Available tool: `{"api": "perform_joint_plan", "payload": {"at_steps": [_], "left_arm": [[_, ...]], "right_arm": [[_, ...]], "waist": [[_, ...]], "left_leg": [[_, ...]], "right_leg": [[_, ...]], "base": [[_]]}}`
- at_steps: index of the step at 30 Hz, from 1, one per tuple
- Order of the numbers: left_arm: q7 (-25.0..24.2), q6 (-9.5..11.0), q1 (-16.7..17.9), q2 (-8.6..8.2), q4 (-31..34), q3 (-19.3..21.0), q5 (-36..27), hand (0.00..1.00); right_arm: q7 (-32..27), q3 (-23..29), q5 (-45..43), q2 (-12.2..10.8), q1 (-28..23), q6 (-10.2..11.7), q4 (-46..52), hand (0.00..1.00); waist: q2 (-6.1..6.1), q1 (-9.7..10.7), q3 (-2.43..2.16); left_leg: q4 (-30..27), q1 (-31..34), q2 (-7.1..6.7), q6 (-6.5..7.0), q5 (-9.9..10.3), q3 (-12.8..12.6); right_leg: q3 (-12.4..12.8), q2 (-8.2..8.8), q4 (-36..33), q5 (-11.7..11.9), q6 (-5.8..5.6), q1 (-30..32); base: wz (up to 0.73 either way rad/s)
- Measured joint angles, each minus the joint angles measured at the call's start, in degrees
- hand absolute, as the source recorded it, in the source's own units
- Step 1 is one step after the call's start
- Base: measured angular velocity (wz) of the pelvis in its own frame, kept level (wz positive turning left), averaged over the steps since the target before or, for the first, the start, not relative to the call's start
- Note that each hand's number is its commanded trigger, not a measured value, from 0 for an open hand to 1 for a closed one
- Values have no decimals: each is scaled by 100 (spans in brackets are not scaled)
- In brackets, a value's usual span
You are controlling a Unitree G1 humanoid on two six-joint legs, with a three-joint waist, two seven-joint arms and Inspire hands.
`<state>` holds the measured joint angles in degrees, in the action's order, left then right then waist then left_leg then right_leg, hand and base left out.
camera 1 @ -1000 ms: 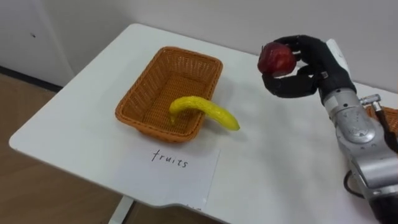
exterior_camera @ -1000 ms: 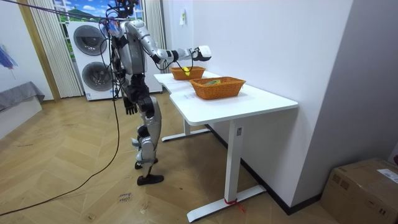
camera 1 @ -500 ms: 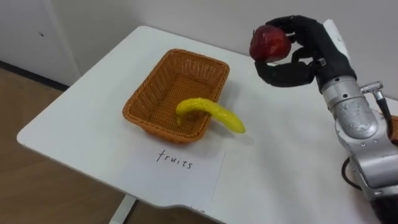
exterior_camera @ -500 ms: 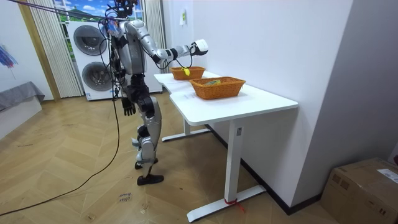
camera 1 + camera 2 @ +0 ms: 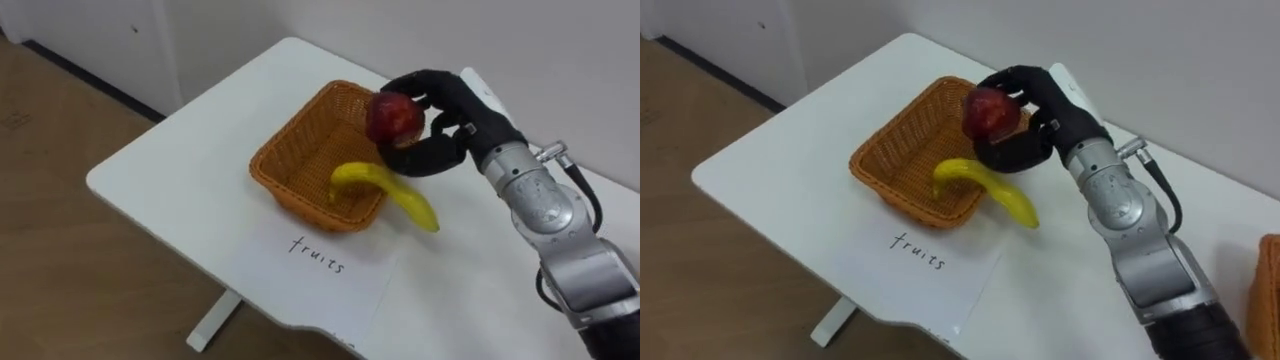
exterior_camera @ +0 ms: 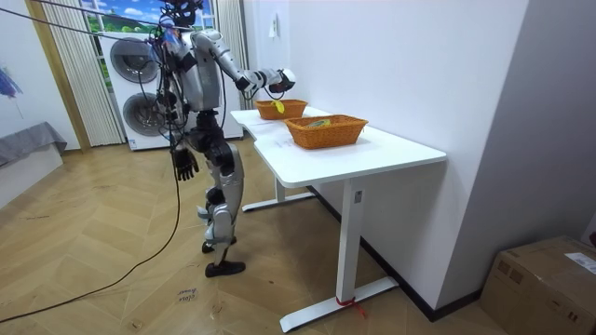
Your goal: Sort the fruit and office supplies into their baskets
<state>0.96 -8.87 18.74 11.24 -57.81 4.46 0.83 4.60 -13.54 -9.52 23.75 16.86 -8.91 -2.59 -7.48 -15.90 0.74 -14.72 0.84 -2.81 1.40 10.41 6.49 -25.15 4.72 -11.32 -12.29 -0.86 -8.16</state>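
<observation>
The right hand is out over the bench, its fingers and thumb curled round a red apple. The apple is held in the air above the far right corner of an orange wicker basket, clear of the rim, as the room view also shows. The basket stands toward the left end of the bench, about midway between the near and far edges.

A yellow banana is draped over the basket's near right rim. One end rests inside the basket, and the other lies out on the bench top, pointing toward the right end. It is just below the apple and the hand, but not touching either.

A white sheet of paper with handwriting lies flat at the near edge of the bench, just in front of the basket and touching its base.

In the room view the robot stands upright at the long side of the bench with its right arm stretched over it. Its left hand hangs down at its side, away from the bench. A second wicker basket with things in it stands further along the bench, toward the room view's right.
</observation>
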Motion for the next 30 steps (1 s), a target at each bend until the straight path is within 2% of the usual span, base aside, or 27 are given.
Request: {"api": "perform_joint_plan", "payload": {"at_steps": [5, 6, 7, 8, 10, 11, 12, 15, 23, 30], "left_arm": [[-154, -4, -9, 67, -1, -3, 226, 0], [-168, -4, -10, 77, 0, -4, 245, 0], [-177, -4, -10, 85, 1, 0, 293, 0], [-202, -4, -2, 87, 4, -2, 384, 0], [-261, -4, 32, 101, 42, 1, 393, 0], [-279, -3, 35, 103, 47, 9, 393, 0], [-287, -3, 36, 97, 47, 8, 406, 0], [-311, 14, 35, 97, 55, 4, 521, 0], [-395, 15, 105, 104, 75, 143, 523, 0], [-411, 13, 114, 107, 211, 218, 610, 0]], "right_arm": [[189, 0, 19, -120, 13, 0, -250, 100], [192, 1, 19, -143, 13, 0, -288, 89], [197, 0, 12, -173, 13, 0, -360, 70], [214, 0, 2, -176, 13, 0, -405, 63], [223, 1, 0, -175, 14, 5, -414, 33], [223, 1, 0, -174, 13, 6, -421, 6], [223, 1, 6, -174, 13, 8, -436, 0], [151, 2, 47, -165, 19, 40, -634, 0], [97, 2, 46, -141, 18, 70, -790, 0], [101, 2, 16, -140, 31, 70, -787, 0]], "waist": [[-4, -151, 2], [-5, -159, 1], [-9, -173, -1], [-14, -189, -5], [-39, -193, -23], [-50, -191, -28], [-54, -186, -30], [-66, -187, -37], [-124, -176, 13], [-157, -182, -7]], "left_leg": [[-101, 86, -29, 36, 28, 9], [-104, 97, -31, 37, 28, 9], [-109, 107, -60, 38, 27, 11], [-109, 110, -77, 40, 25, 20], [-107, 144, -70, 41, 25, 29], [-105, 145, -65, 41, 25, 48], [-110, 144, -61, 41, 25, 56], [-131, 129, -62, 41, 25, 106], [-71, 91, -66, 43, 32, 98], [-93, 146, -63, 56, 41, 31]], "right_leg": [[66, 30, -42, -25, -34, 105], [79, 29, -42, -26, -37, 121], [96, 31, -42, -27, -38, 139], [111, 33, -43, -28, -39, 152], [116, 32, -44, -27, -40, 185], [113, 30, -46, -27, -40, 184], [113, 30, -48, -27, -40, 163], [82, 33, -52, -25, -43, 105], [112, 27, -43, -27, -47, 74], [142, 29, -44, -26, -48, 123]], "base": [[1], [-4], [0], [0], [0], [5], [10], [10], [0], [-1]]}}
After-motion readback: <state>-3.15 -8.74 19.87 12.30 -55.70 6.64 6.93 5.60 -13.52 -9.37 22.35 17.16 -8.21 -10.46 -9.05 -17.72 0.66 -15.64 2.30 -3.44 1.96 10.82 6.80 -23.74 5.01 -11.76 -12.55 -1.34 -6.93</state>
